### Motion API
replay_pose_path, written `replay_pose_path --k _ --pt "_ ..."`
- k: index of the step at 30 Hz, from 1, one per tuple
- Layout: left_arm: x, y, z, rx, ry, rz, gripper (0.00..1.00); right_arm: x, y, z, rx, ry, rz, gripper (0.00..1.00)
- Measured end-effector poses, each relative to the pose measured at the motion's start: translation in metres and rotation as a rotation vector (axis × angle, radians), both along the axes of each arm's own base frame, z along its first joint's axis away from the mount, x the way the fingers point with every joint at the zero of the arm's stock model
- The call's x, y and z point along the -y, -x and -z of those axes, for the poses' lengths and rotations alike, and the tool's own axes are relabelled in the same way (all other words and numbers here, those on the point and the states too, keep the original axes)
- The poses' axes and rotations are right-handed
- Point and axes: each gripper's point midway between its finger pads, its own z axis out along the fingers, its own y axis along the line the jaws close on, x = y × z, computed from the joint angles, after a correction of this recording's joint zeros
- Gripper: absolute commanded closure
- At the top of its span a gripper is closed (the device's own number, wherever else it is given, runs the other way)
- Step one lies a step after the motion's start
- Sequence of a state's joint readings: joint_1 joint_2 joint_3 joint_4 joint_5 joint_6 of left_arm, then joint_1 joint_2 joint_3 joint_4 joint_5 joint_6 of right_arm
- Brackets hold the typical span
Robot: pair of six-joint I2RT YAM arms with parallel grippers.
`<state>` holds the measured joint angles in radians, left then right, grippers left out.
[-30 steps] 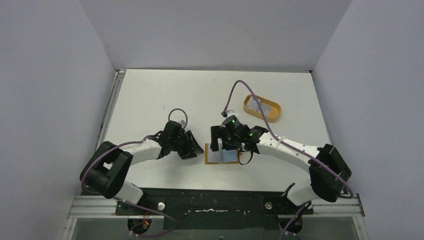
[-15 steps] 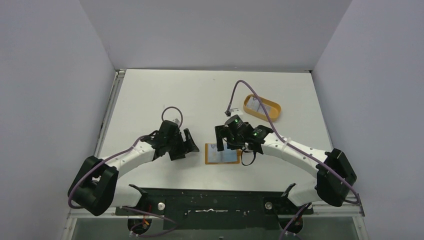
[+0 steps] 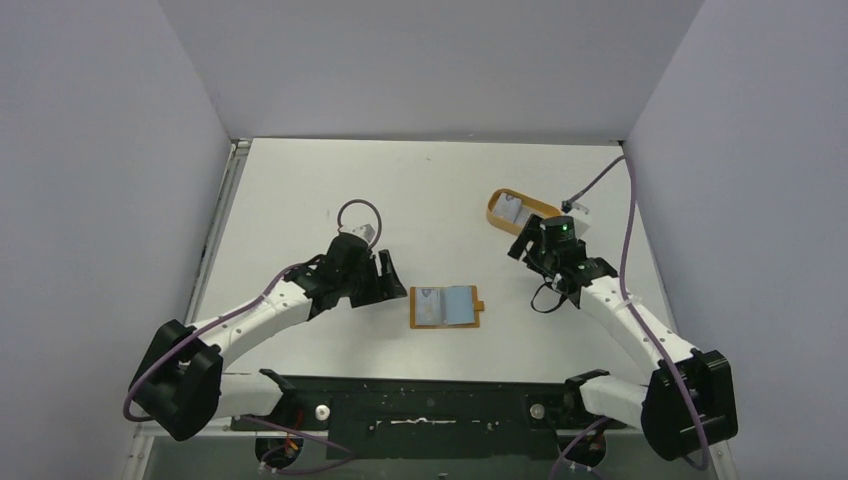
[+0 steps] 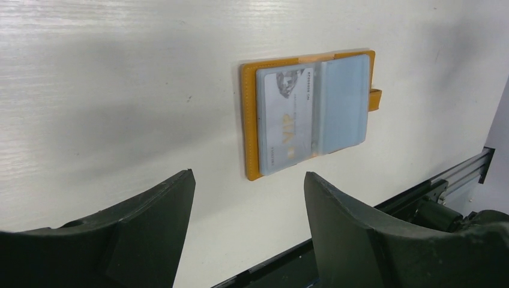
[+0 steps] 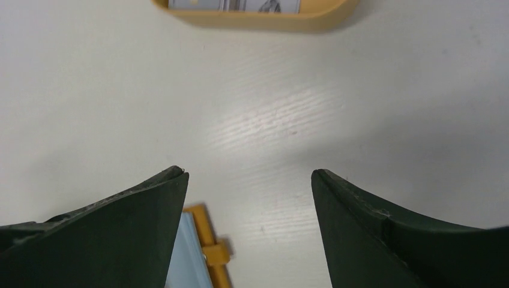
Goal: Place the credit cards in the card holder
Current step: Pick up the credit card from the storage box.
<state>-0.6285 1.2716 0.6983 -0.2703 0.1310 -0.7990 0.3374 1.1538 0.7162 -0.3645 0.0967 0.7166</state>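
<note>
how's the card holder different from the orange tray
The card holder is a flat rectangle lying open, with a snap tab; the tray is an oval with a raised wall. The card holder lies near the front of the table; the tray sits farther back, on the right. Both are orange and hold cards.

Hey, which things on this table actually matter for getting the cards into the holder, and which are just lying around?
Part of the job:
- card holder, lying open
- credit card already in its left half
- loose cards waiting in the tray

Just there:
- orange oval tray, only holding those cards
</note>
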Motion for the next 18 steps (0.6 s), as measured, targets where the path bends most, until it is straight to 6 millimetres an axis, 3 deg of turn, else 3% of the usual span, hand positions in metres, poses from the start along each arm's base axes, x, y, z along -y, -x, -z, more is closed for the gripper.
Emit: replay_pose_path --k 5,8,13,18 --pt "-0.007 -0.005 -0.007 0.037 -0.007 -0.025 0.35 0.035 -0.04 -0.012 0.107 -0.006 0.189 0.19" --pt "-0.012 -0.008 -0.015 0.066 0.002 -0.041 0.35 0.044 -0.068 -0.01 0.115 -0.003 0.238 0.18" --pt "-0.017 -0.011 -0.013 0.065 0.002 -0.06 0.35 0.038 -0.131 -0.005 0.101 -0.02 0.236 0.18" --pt "-0.022 -0.008 -0.006 0.044 -0.002 -0.067 0.35 0.029 -0.162 0.017 0.063 -0.047 0.194 0.22"
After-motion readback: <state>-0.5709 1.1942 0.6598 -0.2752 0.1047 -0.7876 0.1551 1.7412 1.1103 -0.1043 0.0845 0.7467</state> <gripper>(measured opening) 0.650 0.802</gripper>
